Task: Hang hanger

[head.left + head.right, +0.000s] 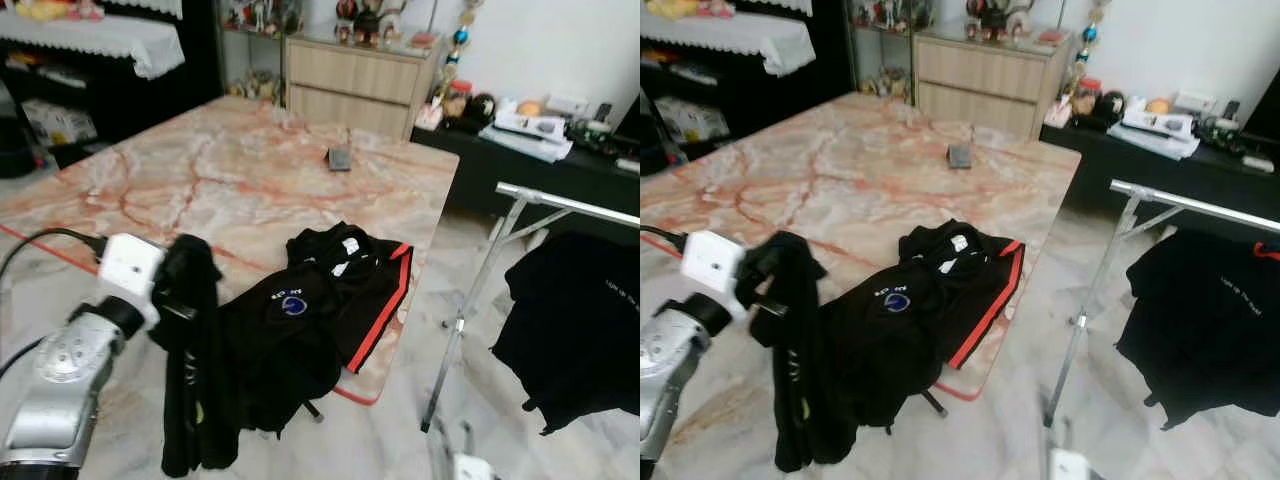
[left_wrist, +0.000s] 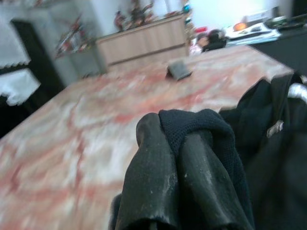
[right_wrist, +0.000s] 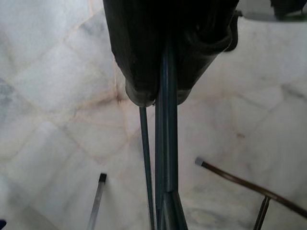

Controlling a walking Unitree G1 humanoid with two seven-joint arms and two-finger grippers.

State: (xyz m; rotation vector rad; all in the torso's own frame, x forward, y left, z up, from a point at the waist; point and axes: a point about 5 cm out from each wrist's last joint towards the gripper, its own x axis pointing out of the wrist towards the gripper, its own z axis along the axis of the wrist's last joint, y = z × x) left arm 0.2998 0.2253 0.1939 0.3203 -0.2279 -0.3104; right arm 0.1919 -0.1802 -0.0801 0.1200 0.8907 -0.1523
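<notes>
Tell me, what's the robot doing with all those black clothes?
The robot's left hand is shut on a black knitted garment, holding it up over the near edge of the pink marble table. A black jacket with red trim lies on the table. Its right hand grips a thin dark metal hanger down over the floor. A silver clothes rack with a black shirt stands to the right.

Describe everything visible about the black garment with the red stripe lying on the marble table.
The black garment with the red stripe lies crumpled near the corner of the pink-veined marble table, partly draped over its edge. It looks like soft sportswear fabric, with a round blue badge, a white label at the collar, and the stripe running down one side. Its lower part merges with the dark cloth clamped by the left gripper.
</notes>
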